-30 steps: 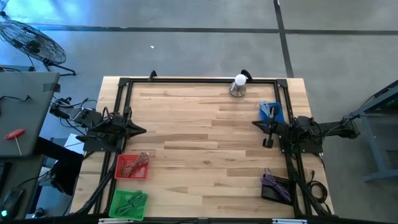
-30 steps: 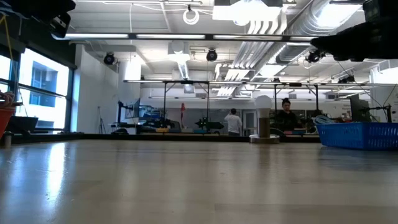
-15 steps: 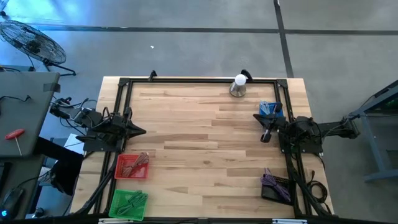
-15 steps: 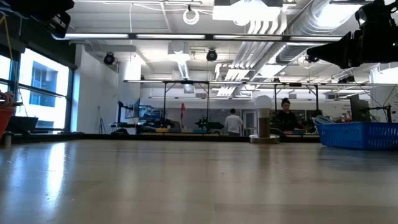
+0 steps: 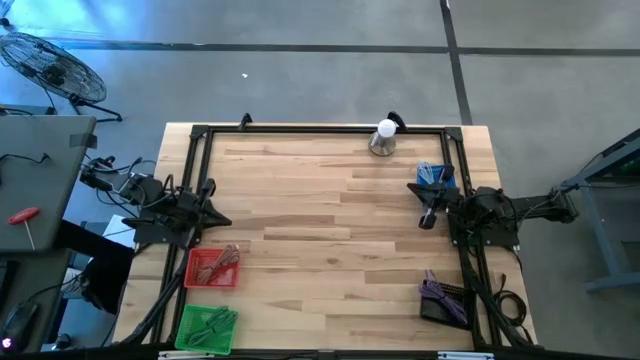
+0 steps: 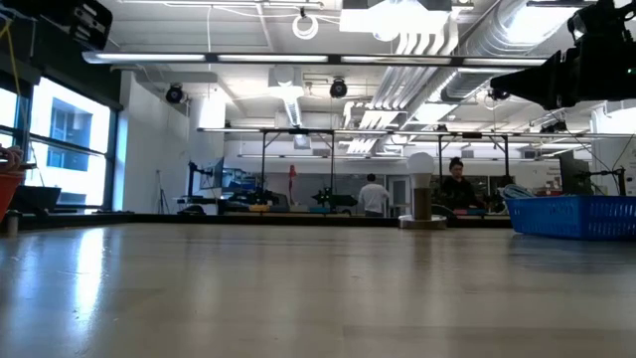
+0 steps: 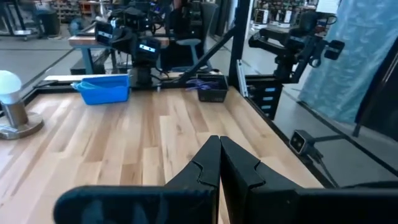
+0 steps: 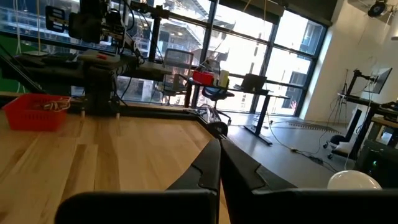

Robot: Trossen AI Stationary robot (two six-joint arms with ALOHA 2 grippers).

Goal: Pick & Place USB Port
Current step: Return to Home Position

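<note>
The USB port is out of view; I only see bins with cables. My left gripper (image 5: 226, 217) hovers shut at the table's left side, above the wood and beside the red bin (image 5: 213, 267). In its wrist view the fingertips (image 7: 219, 142) meet, with nothing between them. My right gripper (image 5: 410, 189) hovers shut at the table's right side, next to the blue bin (image 5: 436, 180). Its fingertips (image 8: 219, 143) also meet on nothing. Both point level across the table toward each other.
A green bin (image 5: 207, 328) sits near the front left and a dark bin with purple cables (image 5: 443, 298) at the front right. A white-bulbed lamp (image 5: 384, 138) stands at the far edge. A black frame (image 5: 320, 129) rings the table. People stand in the room beyond (image 6: 457, 184).
My right gripper has swung its tip toward the table's far edge and rolled a little, staying shut. My left gripper has swung its tip slightly toward the near edge, also shut. Neither arm has travelled.
</note>
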